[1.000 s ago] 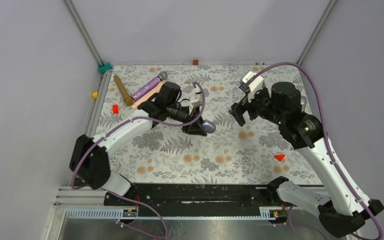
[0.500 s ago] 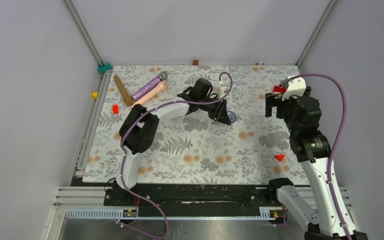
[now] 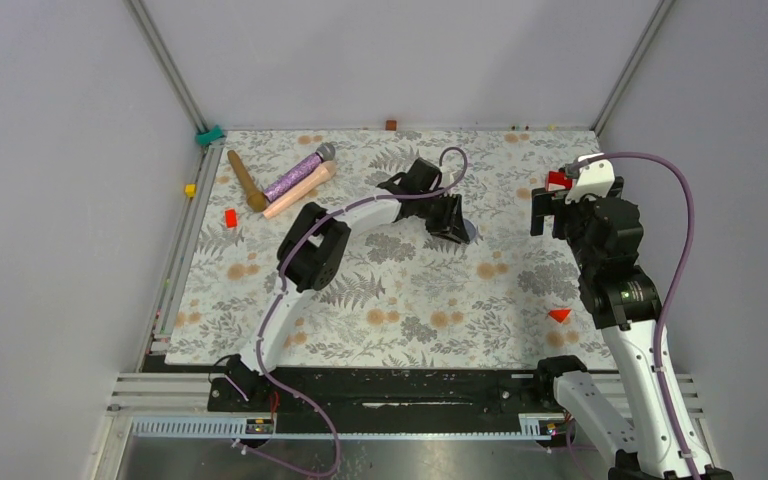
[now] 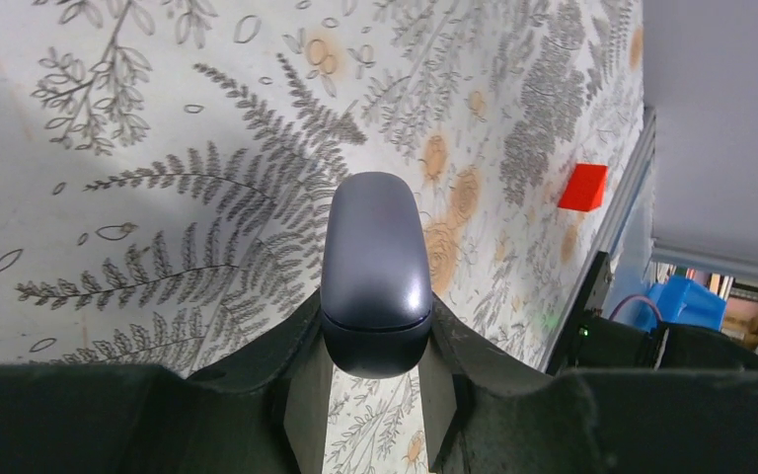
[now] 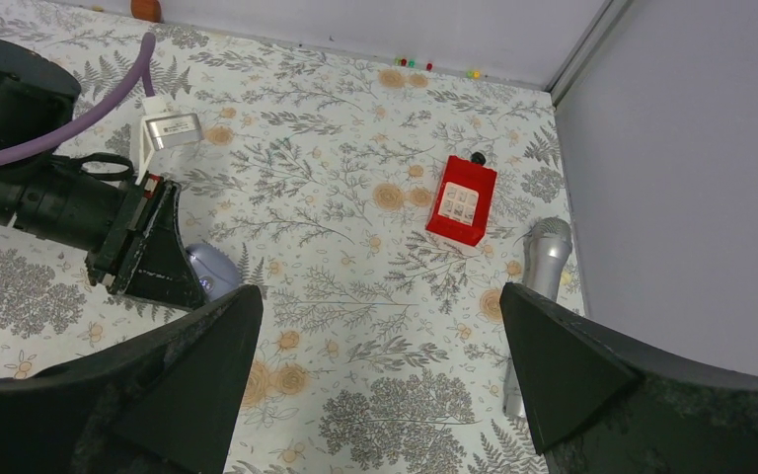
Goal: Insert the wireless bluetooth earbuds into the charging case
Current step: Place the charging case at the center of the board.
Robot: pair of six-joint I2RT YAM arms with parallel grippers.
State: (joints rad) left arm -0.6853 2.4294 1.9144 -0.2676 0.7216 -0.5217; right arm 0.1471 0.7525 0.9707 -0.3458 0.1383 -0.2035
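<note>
The left gripper (image 4: 375, 331) is clamped on the charging case (image 4: 375, 267), a smooth grey-blue oval pod. Its 2 fingers (image 4: 286, 348) press against the case's near end from either side, and the rest of the case sticks out beyond the tips. A thin seam runs across the case just ahead of the grip, and the lid looks closed. From above, this gripper (image 3: 448, 218) is near the middle of the floral mat (image 3: 400, 300), with the case (image 3: 470, 233) at its right tip. Whether the case rests on the mat or hangs just above it cannot be told.

The right gripper (image 5: 380, 316) has its 2 fingers (image 5: 183, 380) spread wide and grips nothing; only mat shows between them. It hangs over the right side of the mat, well apart from the case (image 5: 212, 269), which lies to its left.

A red box (image 5: 462, 201) sits toward the far right, and a silver microphone (image 5: 538, 259) lies just to its right, near the wall. At the far left, 3 more microphones lie close together: brown (image 3: 245, 180), glittery purple (image 3: 298, 172) and pink (image 3: 300, 190).
</note>
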